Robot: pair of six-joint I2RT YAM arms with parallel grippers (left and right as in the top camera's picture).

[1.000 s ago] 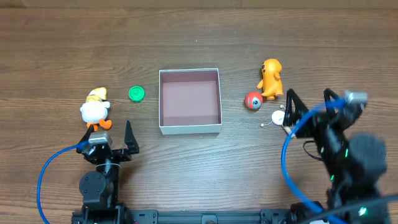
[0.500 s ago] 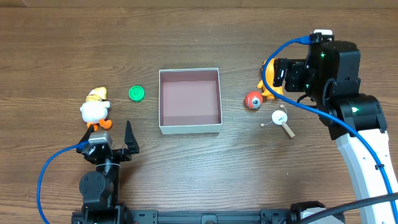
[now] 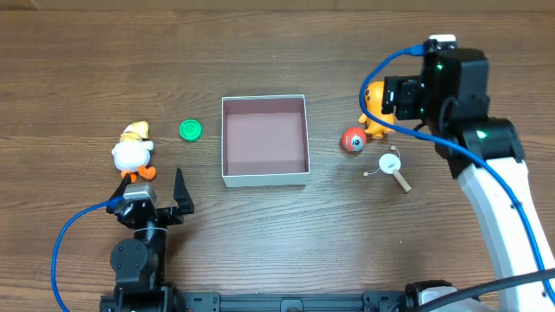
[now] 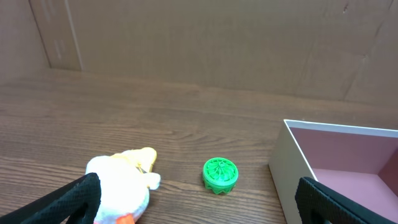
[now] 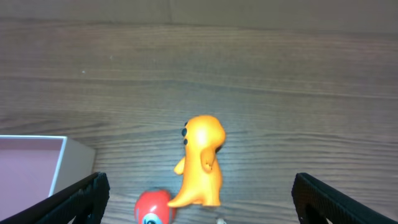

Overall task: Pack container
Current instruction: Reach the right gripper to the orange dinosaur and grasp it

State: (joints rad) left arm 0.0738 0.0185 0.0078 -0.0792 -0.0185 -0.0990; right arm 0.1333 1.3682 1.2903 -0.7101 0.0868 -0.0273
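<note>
The right jaws stand wide apart, empty, orange figure (image 5: 202, 165) centred ahead. The red ball (image 5: 153, 207) beside it, possibly touching, could roll off when they close. The left jaws likewise.

An open gap separates the container (image 3: 264, 179) from the red ball (image 3: 352, 139), which sits just beside the orange figure (image 5: 202, 162).
</note>
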